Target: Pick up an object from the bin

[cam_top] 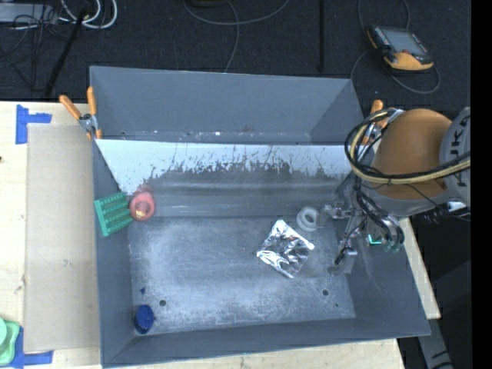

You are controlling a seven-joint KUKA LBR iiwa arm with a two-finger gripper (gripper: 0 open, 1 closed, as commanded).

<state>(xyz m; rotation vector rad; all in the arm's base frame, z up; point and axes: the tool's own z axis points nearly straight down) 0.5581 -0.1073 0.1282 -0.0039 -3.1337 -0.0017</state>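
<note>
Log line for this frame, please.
gripper: right side of bin, low | nearest: crumpled foil wrapper just view-left, pale ring beside | elsewhere: green comb, pink ball far view-left; blue piece bottom-left corner

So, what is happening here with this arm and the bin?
The robot arm reaches into the grey bin from the right. Its gripper is low over the right side of the floor, beside a crumpled silver foil piece and a small pale ring. I see nothing in its grasp. A green comb-like piece and a pink round thing lie by the left wall, and a blue thing in the front left corner.
</note>
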